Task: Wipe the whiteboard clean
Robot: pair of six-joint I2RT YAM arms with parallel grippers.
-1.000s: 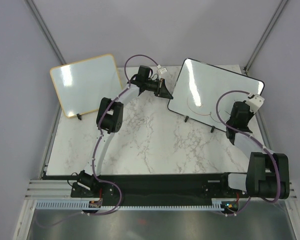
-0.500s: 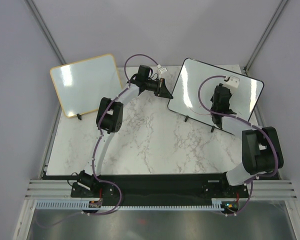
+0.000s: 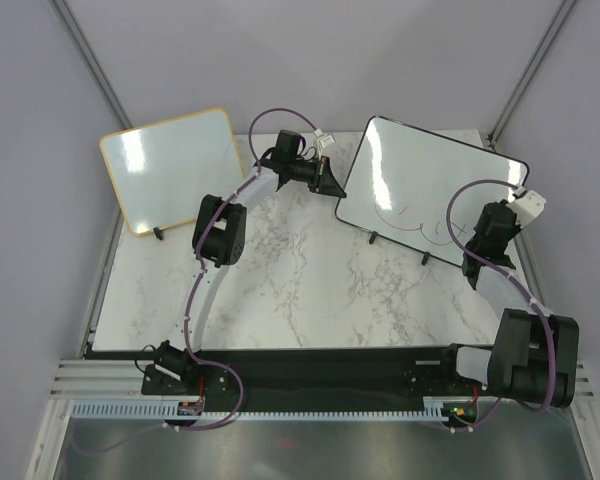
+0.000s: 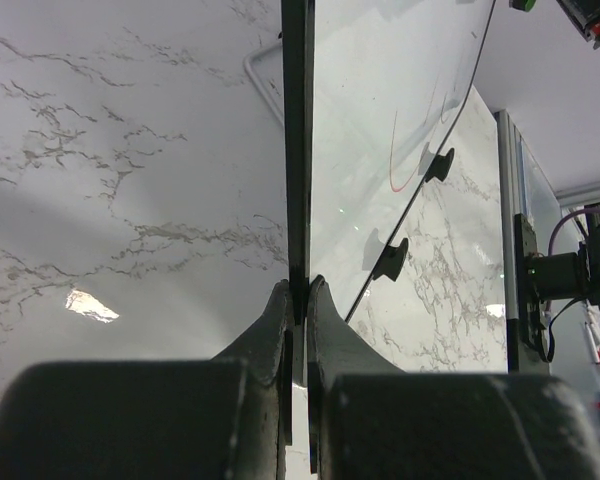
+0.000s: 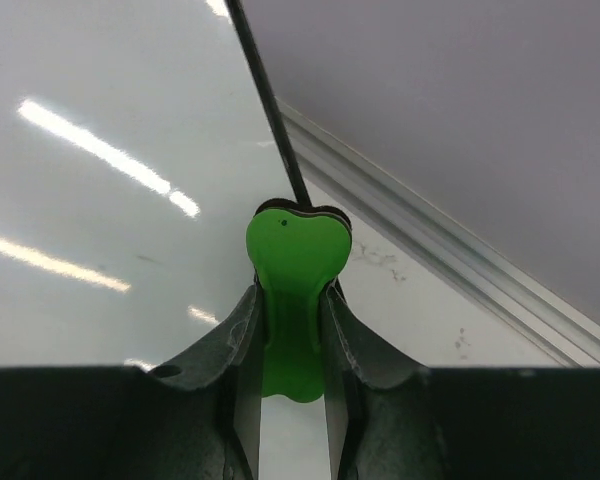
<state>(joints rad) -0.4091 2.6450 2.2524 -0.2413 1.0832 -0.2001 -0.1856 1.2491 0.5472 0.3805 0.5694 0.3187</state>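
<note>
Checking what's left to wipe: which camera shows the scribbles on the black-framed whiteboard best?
Top external: the whole whiteboard faces it, scribbles along its lower part. Left wrist sees it nearly edge-on, one red curve showing. Right wrist shows only glare beside the frame.

Tan-framed board [image 3: 170, 165] far left, perhaps overhanging the edge, marble table [image 3: 280, 290]

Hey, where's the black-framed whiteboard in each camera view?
Top external: whiteboard at upper right, its left edge in the left gripper.
Left wrist: seen edge-on, rising from between the jaws at centre, glossy face to the right.
Right wrist: fills the left half, behind the green eraser.
Shared landmark: its thin black frame, visible in all three.
</note>
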